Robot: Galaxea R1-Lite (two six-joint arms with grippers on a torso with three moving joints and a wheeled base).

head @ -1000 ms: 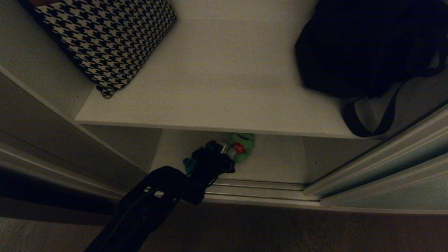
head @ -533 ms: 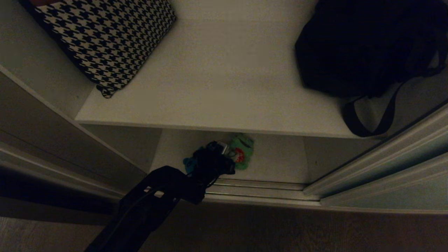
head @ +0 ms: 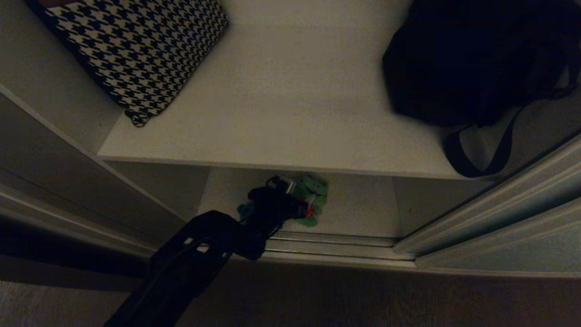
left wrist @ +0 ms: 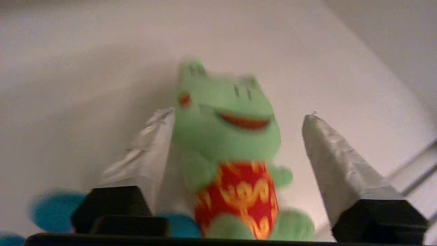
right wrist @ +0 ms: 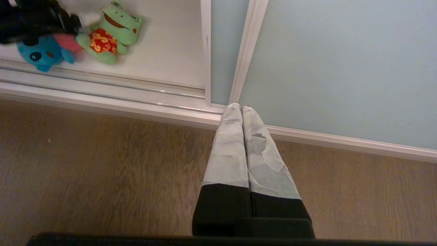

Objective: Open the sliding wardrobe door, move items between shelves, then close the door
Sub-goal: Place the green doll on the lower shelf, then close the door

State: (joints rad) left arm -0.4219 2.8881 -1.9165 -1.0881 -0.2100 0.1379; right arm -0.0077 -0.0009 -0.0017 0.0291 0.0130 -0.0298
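Wardrobe open, 2 shelves in view. Upper shelf (head: 290, 104) holds 2 things: houndstooth cushion (head: 136, 50) at its far left corner, black bag (head: 472, 59) at its right, strap hanging over the front edge. Bottom shelf (head: 358, 209), directly under the upper shelf's front edge, holds 2 soft toys: green frog toy (head: 313, 200) w/ red patterned belly, and teal-blue toy (right wrist: 41, 54) touching the frog's left side, a pink patch where they meet. Both sit just behind the floor rail (head: 336, 245).

Sliding wardrobe door (right wrist: 341, 68) pushed to the right of the frog; 2 overlapping pale grey-green panels w/ slim light frames.

Left arm reaches down and in under the upper shelf. Left gripper (left wrist: 239, 143) released: taped fingers (left wrist: 338, 171) spread wide either side of the frog, one finger against its side, the other clear of it, frog not clamped.

Right gripper (right wrist: 241, 111) clenched, empty, fingers pressed together, pointing at the rail base by the door's edge, over wood floor (right wrist: 102, 164), well to the right of the frog.
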